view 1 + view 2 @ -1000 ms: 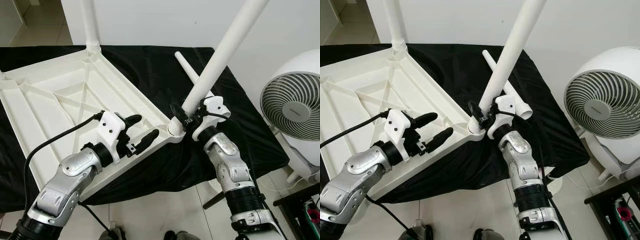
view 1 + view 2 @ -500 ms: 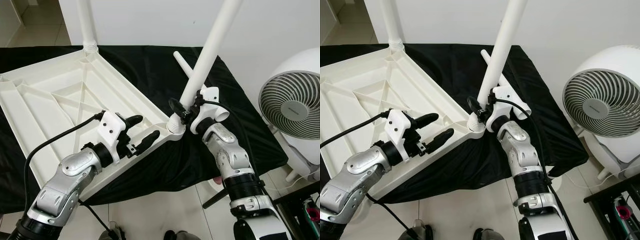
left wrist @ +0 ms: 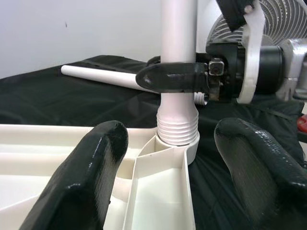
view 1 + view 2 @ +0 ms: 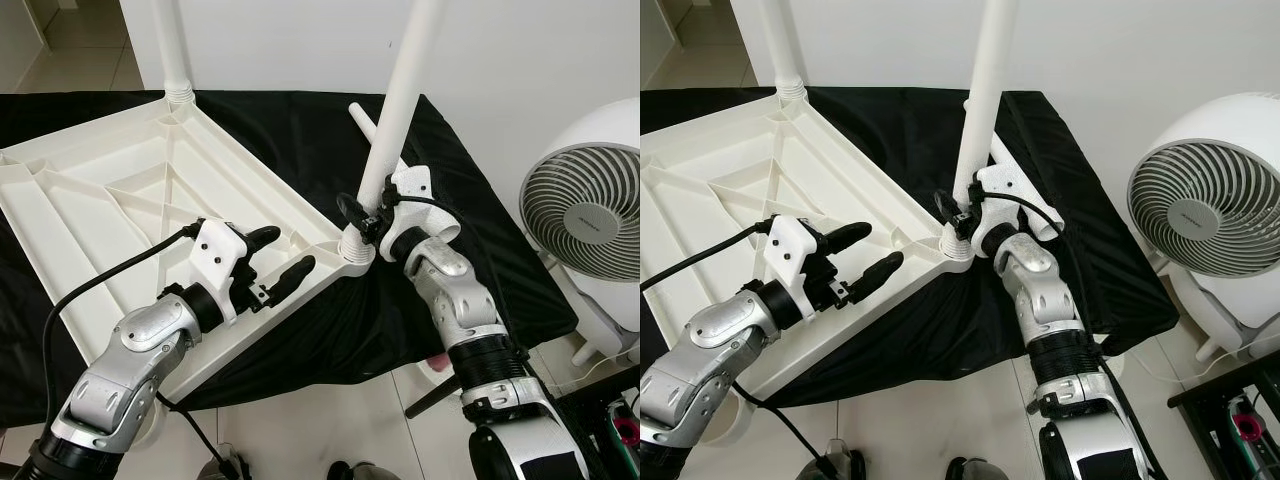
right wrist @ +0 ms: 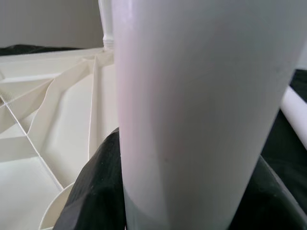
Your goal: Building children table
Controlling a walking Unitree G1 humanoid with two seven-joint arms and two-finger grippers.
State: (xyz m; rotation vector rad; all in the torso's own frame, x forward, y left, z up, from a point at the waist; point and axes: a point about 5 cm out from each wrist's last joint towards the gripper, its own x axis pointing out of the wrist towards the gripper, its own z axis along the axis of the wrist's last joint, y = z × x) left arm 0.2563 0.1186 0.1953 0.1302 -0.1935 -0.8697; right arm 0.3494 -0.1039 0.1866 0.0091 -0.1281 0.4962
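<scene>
The white children's tabletop [image 4: 120, 190] lies upside down on a black cloth. One white leg [image 4: 172, 50] stands in its far corner. My right gripper [image 4: 368, 210] is shut on a second white leg [image 4: 400, 90] just above its threaded end, which sits in the right corner socket [image 3: 178, 132]. This leg stands almost upright. My left gripper [image 4: 296, 247] is open, its fingers [image 3: 91, 172] either side of the tabletop's rim beside that socket. A third leg [image 3: 105, 76] lies loose on the cloth behind.
The black cloth [image 4: 300, 130] covers a low surface under the tabletop. A white fan [image 4: 590, 220] stands on the floor at the right. A dark stand [image 4: 600, 400] sits at the lower right. Tiled floor shows in front.
The leg held by my right gripper has swung from leaning right to nearly upright, with the gripper following it at the socket. My left gripper has stayed by the rim.
</scene>
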